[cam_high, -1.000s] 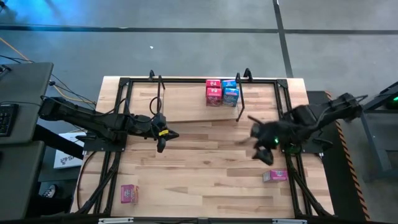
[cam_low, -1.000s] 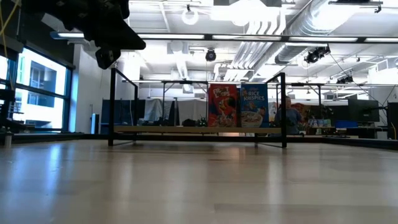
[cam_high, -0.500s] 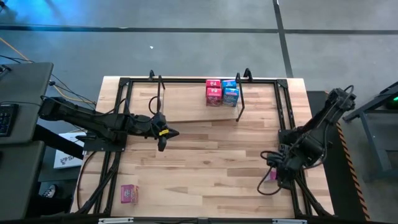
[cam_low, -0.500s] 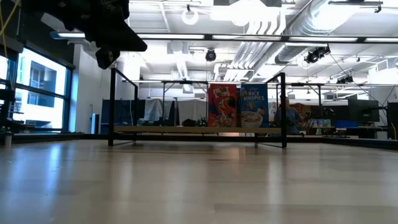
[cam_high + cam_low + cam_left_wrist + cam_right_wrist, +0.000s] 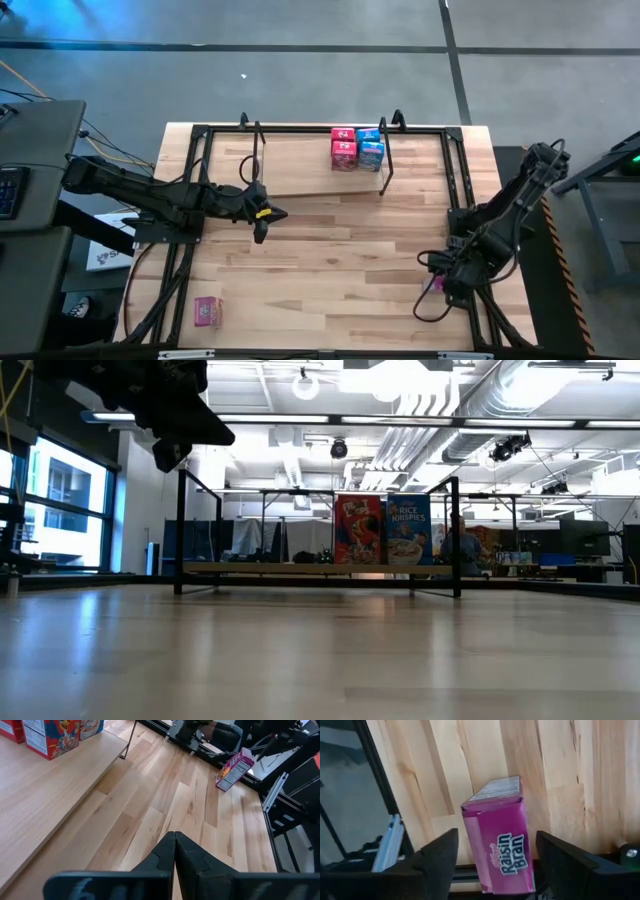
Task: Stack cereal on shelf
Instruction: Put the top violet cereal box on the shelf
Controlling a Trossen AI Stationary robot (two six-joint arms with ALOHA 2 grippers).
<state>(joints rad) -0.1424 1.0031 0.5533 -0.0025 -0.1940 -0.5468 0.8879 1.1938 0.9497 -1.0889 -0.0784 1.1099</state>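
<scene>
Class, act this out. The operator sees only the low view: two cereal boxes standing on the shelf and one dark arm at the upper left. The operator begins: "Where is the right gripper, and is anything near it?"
Observer: The right gripper is open, one finger on either side of a purple Raisin Bran box by the table's right edge.
Operator: Any other box off the shelf?
Observer: Yes, a pink box sits on the left arm's side, at the corner far from the shelf.
Operator: And the left gripper?
Observer: The left gripper is shut and empty, above the table just in front of the shelf.
</scene>
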